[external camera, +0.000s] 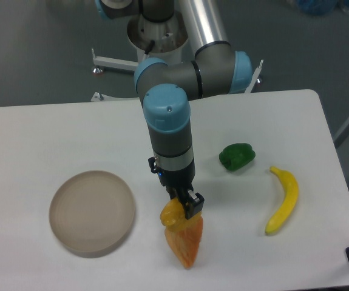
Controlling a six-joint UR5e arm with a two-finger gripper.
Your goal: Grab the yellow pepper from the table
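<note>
Nearest the bottom edge of the frame, just right of centre, lies the orange wedge (185, 244) on the white tabletop (40, 145), its point aimed down the frame. Directly above it in the picture sits the yellow pepper (171, 214), pinched in the tool (181, 209); 1 dark finger shows on the pepper's right flank and the other is hidden behind it, so the grip looks narrow and closed on the fruit. From this angle I cannot tell whether the pepper is clear of the tabletop or touching it, nor whether it hangs over the wedge or brushes its top edge.

That overlap is my main worry. If the pepper is low, any sideways travel could drag it across the wedge and shove that piece, or twist the pepper out of the fingers. The hold also seems to sit toward 1 side of a rounded, smooth body, so a quick lift might let it roll and drop.

To the left sits the beige plate (92, 210), well apart. To the right lies the banana (283, 200), and above it in the frame the green pepper (237, 156); both are away from the arm (169, 130), which rises toward the top of the frame.
</note>
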